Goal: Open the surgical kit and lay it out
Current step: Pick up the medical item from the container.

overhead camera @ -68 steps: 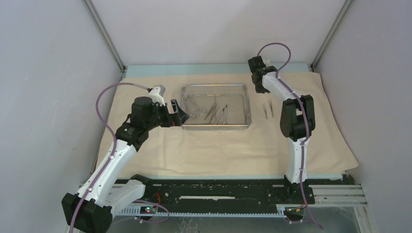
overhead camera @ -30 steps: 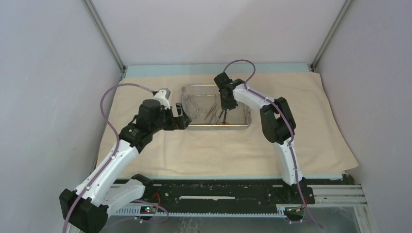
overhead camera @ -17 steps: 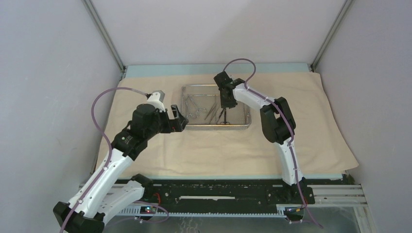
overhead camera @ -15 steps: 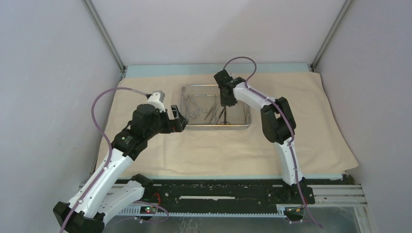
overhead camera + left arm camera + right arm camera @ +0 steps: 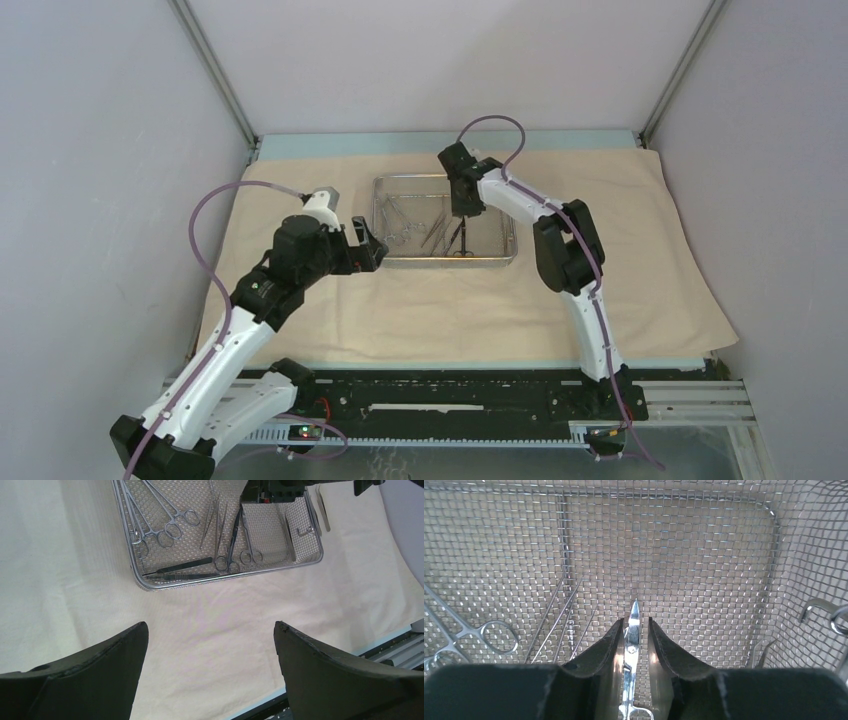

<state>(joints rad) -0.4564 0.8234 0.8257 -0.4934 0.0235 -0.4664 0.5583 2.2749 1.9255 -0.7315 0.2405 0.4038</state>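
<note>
Right wrist: my right pincer (image 5: pixel 634 626), down in the tray (image 5: pixel 704 555), is closing on one clamp (image 5: pixel 634 614) of four; left pincer (image 5: pixel 210 626) apart.

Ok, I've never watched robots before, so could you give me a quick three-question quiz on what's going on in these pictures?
1. True or false: the left gripper is open and holds nothing.
2. What does the right gripper hold? A a plastic syringe; B a ring-handled steel instrument; C nothing.
3. What does the shallow rectangular steel mesh tray rest on?
Key: 1 true; 2 C; 3 the spread beige cloth.
</note>
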